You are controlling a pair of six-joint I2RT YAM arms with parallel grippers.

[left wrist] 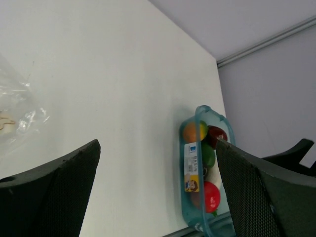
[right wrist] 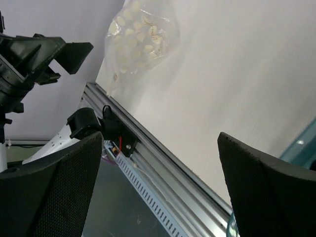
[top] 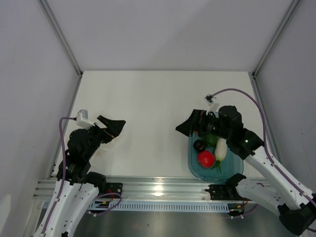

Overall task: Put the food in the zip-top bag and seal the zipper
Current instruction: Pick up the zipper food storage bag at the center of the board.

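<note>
The food lies in a teal oval tray at the near right: a red tomato, a white radish, a dark purple piece and a green piece. The left wrist view shows the tomato, an orange-yellow piece and the green piece. The clear zip-top bag lies flat on the table by my left gripper, and its edge shows in the left wrist view. Its zipper cannot be made out. My left gripper is open and empty. My right gripper is open and empty, just left of the tray's far end.
The white table is walled at the back and on both sides. An aluminium rail runs along its near edge. The tray stands close to that rail, and its corner shows in the right wrist view.
</note>
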